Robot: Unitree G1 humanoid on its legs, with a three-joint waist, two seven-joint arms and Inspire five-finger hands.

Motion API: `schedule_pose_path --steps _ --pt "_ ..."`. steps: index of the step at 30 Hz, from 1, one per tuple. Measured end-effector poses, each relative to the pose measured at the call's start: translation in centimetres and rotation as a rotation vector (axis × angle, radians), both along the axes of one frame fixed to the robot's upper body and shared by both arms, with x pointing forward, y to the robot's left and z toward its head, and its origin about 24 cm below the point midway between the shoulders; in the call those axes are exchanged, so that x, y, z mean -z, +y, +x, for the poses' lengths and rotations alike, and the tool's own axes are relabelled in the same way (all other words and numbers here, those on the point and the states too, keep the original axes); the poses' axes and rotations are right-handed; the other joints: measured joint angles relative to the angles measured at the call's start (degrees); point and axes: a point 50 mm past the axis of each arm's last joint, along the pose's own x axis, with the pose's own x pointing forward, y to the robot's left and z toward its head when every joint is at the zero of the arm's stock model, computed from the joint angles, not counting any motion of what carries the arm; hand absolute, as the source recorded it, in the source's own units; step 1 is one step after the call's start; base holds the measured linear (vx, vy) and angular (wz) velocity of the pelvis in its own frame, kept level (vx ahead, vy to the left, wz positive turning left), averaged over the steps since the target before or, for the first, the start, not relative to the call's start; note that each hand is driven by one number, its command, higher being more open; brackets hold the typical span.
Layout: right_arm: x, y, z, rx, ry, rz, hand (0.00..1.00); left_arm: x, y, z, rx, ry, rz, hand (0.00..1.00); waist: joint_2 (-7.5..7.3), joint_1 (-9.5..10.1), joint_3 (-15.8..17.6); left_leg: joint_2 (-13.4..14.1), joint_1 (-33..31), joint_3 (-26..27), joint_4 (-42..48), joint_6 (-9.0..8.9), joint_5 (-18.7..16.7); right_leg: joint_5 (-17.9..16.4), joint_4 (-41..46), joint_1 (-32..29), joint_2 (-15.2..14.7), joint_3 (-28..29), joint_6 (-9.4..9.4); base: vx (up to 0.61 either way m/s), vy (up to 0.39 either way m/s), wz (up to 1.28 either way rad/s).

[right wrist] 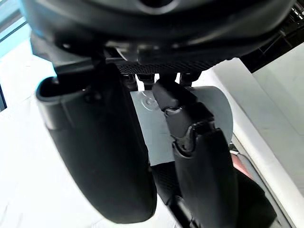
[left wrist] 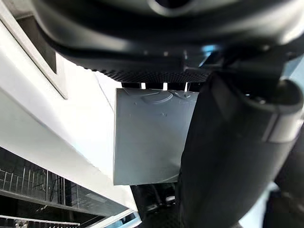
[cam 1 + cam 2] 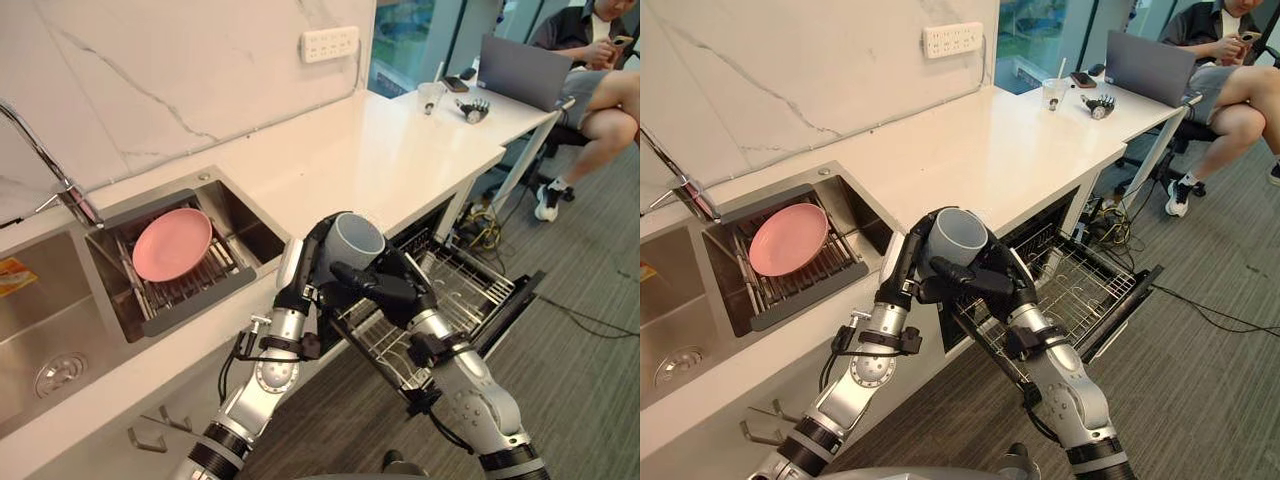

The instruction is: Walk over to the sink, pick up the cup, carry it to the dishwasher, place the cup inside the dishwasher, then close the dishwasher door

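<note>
Two-handed work, right of the pink plate (image 3: 172,243) in the sink (image 3: 40,292): clamping the grey cup (image 3: 357,238) upright between curled left hand (image 3: 308,272) and right hand (image 3: 386,285), above the desk (image 3: 380,150) edge. Probably needing level carrying, then slow lowering rightward into the open dishwasher rack (image 3: 462,285), avoiding wire tines.

One grey cup (image 3: 355,240), one pink plate (image 3: 172,243), one laptop (image 3: 520,70) (open).

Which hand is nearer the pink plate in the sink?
Left. The left hand grips the grey cup on the side toward the pink plate; the right hand grips the cup's other side, farther from the plate, toward the open dishwasher.
</note>
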Motion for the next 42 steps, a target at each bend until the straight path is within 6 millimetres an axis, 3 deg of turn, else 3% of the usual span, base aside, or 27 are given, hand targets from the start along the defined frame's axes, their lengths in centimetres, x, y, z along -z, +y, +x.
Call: schedule_pose_path --steps 14,15,23,31,35,42 --pt "-0.6 2.3 0.4 0.082 0.004 0.014 0.0 -0.6 0.3 0.1 -0.065 -0.025 -0.031 0.0 0.24 0.02 -0.3 -0.1 0.8 -0.5 -3.5 -0.39 2.3 0.0 -0.4 0.0 0.3 -0.7 -0.02 -0.01 -0.006 0.01" --pt "-0.6 2.5 0.4 0.095 -0.001 0.006 0.0 -0.6 0.3 0.1 -0.069 -0.026 -0.033 1.0 0.42 0.0 -0.5 -0.1 0.9 -0.6 -3.7 -0.56 2.5 0.0 -0.6 0.0 0.4 -0.8 -0.02 0.0 0.0 0.0" --pt "-1.5 3.4 0.4 0.226 -0.039 0.075 0.0 -0.8 -1.2 -0.4 -0.014 -0.026 -0.065 1.0 1.08 -0.04 -1.2 -0.2 0.9 -0.6 -3.8 -0.36 2.8 0.0 -1.2 0.3 0.4 -0.9 -0.02 0.0 0.0 0.0" --pt "-2.3 2.6 0.9 0.448 -0.119 0.032 0.0 -0.8 -2.7 -1.2 0.073 -0.025 -0.083 1.0 1.14 -0.24 -1.3 -0.4 1.2 -0.6 -3.8 -0.44 2.8 0.0 -1.9 0.7 0.7 -0.9 -0.01 0.0 0.0 0.0" --pt "-2.7 0.6 1.2 0.595 -0.145 0.002 0.0 -0.7 -3.0 -1.5 0.098 -0.029 -0.087 1.0 1.65 -0.27 -1.7 -0.4 1.2 -0.7 -3.8 -0.5 2.9 0.0 -2.0 0.8 0.7 -1.1 -0.01 0.0 0.0 0.0" --pt "-2.5 -5.0 0.9 0.915 -0.146 -0.007 0.0 -0.9 -2.9 -2.2 0.142 -0.003 -0.152 1.0 1.95 -0.41 -1.9 -0.3 1.2 -0.8 -3.9 -0.51 2.9 0.0 -2.3 1.2 0.8 -1.3 0.0 0.0 0.0 0.0"
